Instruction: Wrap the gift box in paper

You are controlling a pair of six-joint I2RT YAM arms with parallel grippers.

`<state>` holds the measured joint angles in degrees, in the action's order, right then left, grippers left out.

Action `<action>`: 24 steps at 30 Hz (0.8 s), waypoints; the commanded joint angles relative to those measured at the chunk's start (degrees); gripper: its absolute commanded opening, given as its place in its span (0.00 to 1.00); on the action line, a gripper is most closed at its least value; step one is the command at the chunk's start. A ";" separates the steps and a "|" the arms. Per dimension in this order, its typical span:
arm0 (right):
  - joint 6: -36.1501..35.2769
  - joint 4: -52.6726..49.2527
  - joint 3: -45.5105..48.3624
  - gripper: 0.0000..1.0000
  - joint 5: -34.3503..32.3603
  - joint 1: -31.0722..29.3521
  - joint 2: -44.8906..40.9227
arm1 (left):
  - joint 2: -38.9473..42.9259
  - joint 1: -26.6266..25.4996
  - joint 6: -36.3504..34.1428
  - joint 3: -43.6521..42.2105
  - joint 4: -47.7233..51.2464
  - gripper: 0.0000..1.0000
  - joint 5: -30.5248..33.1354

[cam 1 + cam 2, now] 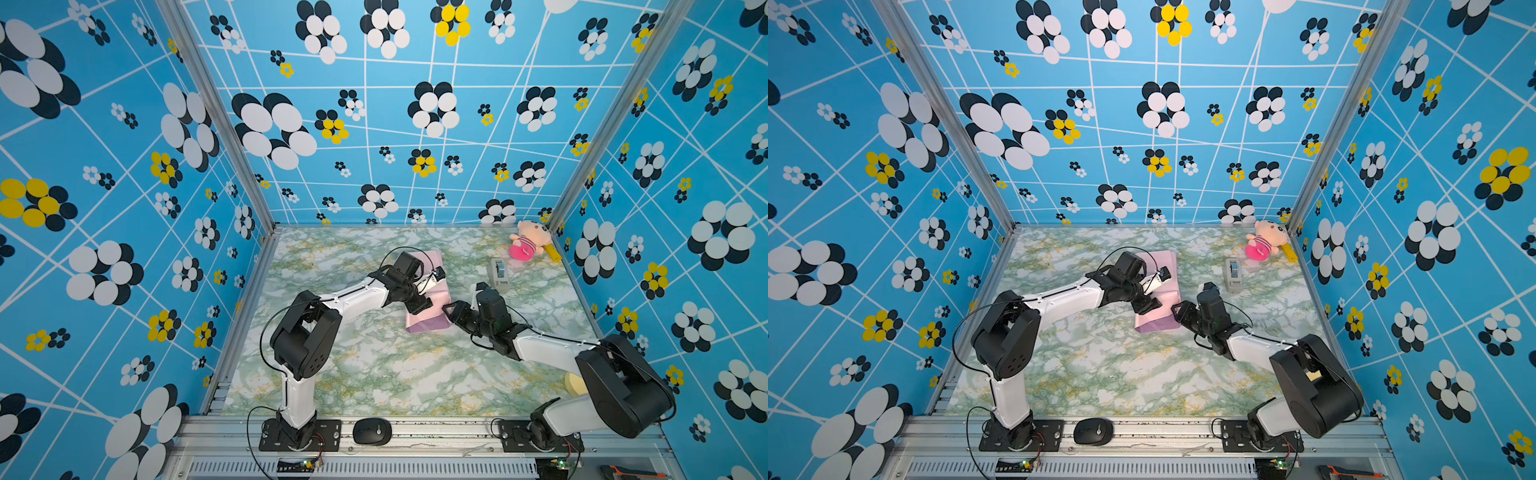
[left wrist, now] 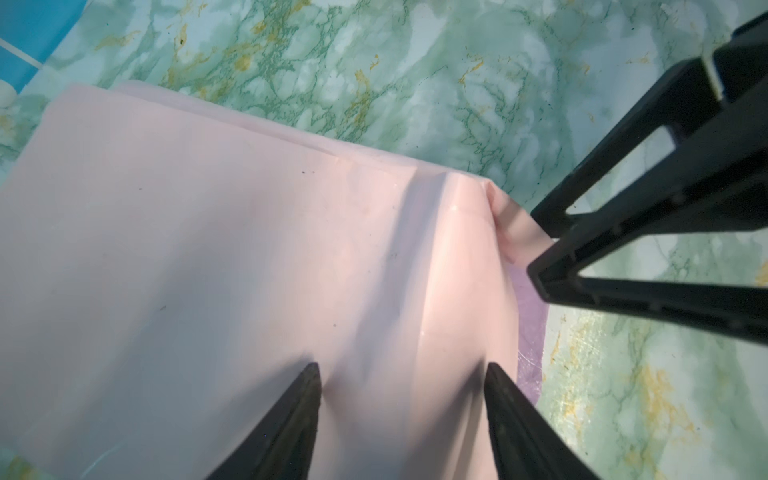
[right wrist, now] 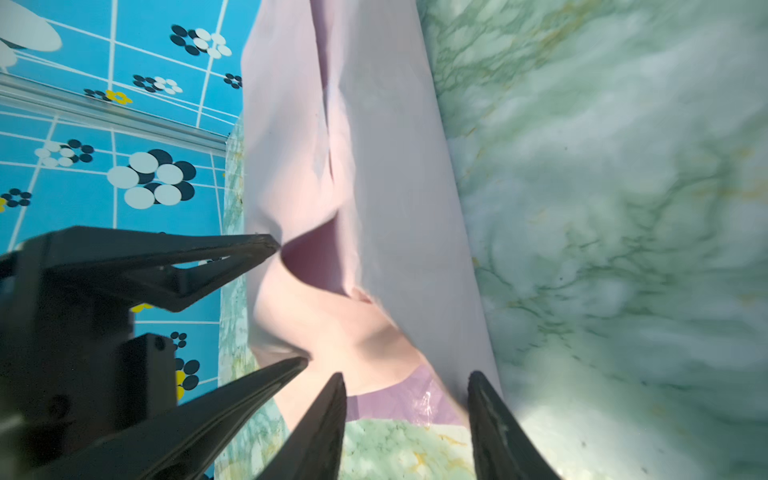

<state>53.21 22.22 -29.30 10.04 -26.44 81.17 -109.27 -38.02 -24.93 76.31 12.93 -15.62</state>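
Observation:
The paper (image 1: 430, 322) (image 1: 1156, 322) lies folded into a bundle at mid-table, pale pink outside with lilac edges. The gift box is hidden. My left gripper (image 1: 419, 305) (image 1: 1148, 305) sits on top of the bundle. In the left wrist view it (image 2: 403, 368) is open, tips apart on the pink paper (image 2: 208, 249). My right gripper (image 1: 451, 311) (image 1: 1177, 309) is at the bundle's right end. In the right wrist view it (image 3: 407, 376) is open, with a loose lilac-lined flap of paper (image 3: 395, 208) just ahead of its tips and nothing clamped.
A grey tape dispenser (image 1: 500, 272) (image 1: 1234, 274) stands behind the right gripper. A pink plush toy (image 1: 528, 241) (image 1: 1264, 241) lies in the back right corner. A black mouse-shaped object (image 1: 372, 431) rests on the front rail. Patterned walls close three sides.

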 commanded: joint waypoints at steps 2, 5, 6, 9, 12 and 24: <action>-2.57 -5.90 2.20 0.53 5.37 3.99 -5.78 | 2.39 -0.36 0.71 1.57 2.69 0.76 -2.24; -2.72 -6.55 2.65 0.53 8.16 6.97 -7.19 | 2.93 -0.47 1.43 3.01 1.84 0.79 -4.55; -2.56 -5.69 2.83 0.53 9.23 7.98 -7.10 | 2.99 -0.48 1.72 3.71 1.75 0.79 -5.10; -2.52 -5.57 1.78 0.52 10.36 10.85 -5.89 | 2.99 -0.43 1.53 5.22 2.03 0.79 -4.77; -4.04 -7.51 -0.94 0.51 10.73 11.59 -2.79 | 0.89 -0.56 -0.03 7.06 3.80 0.77 -3.98; -4.90 -5.16 -5.77 0.42 13.16 11.50 8.23 | -4.89 -1.26 -4.60 7.47 6.84 0.69 1.02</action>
<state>49.45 16.67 -33.85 21.85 -14.96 88.31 -113.47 -39.03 -28.08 83.64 17.91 -15.53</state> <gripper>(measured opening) 0.423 0.686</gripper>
